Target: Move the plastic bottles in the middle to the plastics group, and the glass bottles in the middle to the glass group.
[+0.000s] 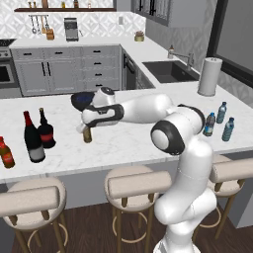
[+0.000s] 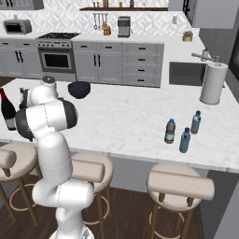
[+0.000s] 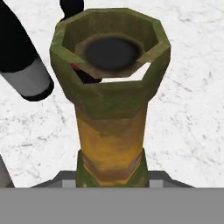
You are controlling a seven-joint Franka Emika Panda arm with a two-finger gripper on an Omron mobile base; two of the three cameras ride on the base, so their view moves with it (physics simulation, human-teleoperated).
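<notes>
Amber glass of the slim beer bottle (image 1: pixel 87 134) is seen clamped in the claw (image 1: pixel 85 129), whose jaws are drawn in on the neck, as the hand view confirms: the bottle's open mouth and yellow-banded neck (image 3: pixel 111 100) rise directly ahead of the fingertips. The bottle's long axis is held upright, with its base on or just above the white marble table (image 1: pixel 128 143); which of the two cannot be told. From the claw, the glass group lies to the left in the left base view: the squat round-bellied dark bottle (image 1: pixel 46 129) with red label and the small orange-red bottle (image 1: pixel 6 153), with the tall dark wine bottle (image 1: pixel 32 137) standing between those two. The three small water bottles (image 1: pixel 220 121) are grouped well apart on the opposite side. A leftward carry is judged to be called for, passing clear of the wine bottle.
</notes>
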